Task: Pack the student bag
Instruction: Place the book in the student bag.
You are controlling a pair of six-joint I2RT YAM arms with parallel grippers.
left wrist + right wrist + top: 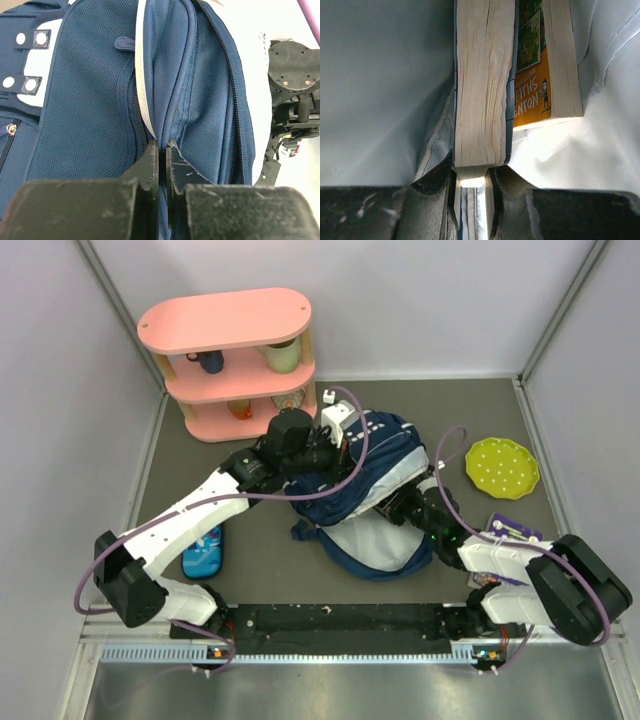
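Top external view showed the large navy blue fabric backpack (385, 450) lying mid-frame on the dark grey table (250, 530), with its pale lining exposed at its lower side. In the left wrist view the left gripper (161, 149) was pinched closed on a fold of the backpack's navy fabric. In the right wrist view the right gripper (472, 172) clamped a thick pale-edged book (480, 90) inside the lining, just beside an orange-covered book (532, 95). A lime-green round plate (501, 467) lay at right, a pink oval shelf unit (225, 350) stood upper left, and a bright-blue pencil case (203, 552) lay lower left.
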